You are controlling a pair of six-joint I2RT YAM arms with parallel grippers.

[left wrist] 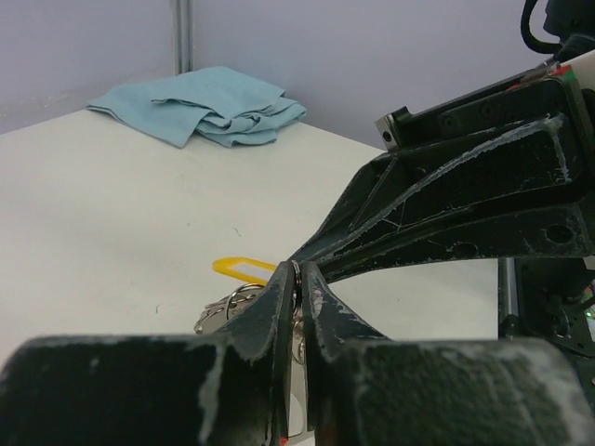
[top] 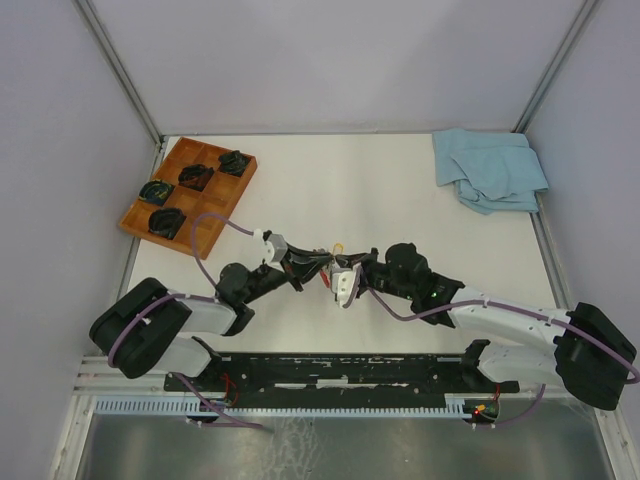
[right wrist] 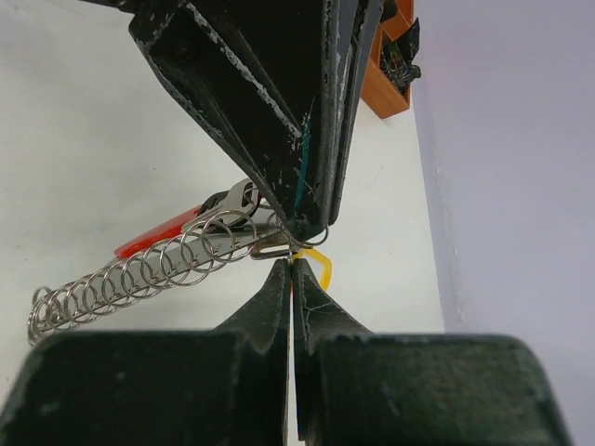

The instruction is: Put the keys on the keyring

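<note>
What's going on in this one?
Both arms meet tip to tip over the middle of the table. The left gripper is shut on the keyring, whose chain and red strap trail off to one side. The right gripper is shut and seems to pinch the yellow key right against the ring. Whether that key is on the ring cannot be told.

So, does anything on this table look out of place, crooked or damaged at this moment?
Two small things. The light blue cloth at the far right corner lies crumpled, not folded flat. The brown wooden tray at the far left sits turned at an angle to the table edge. Nothing looks spilled or broken.
</note>
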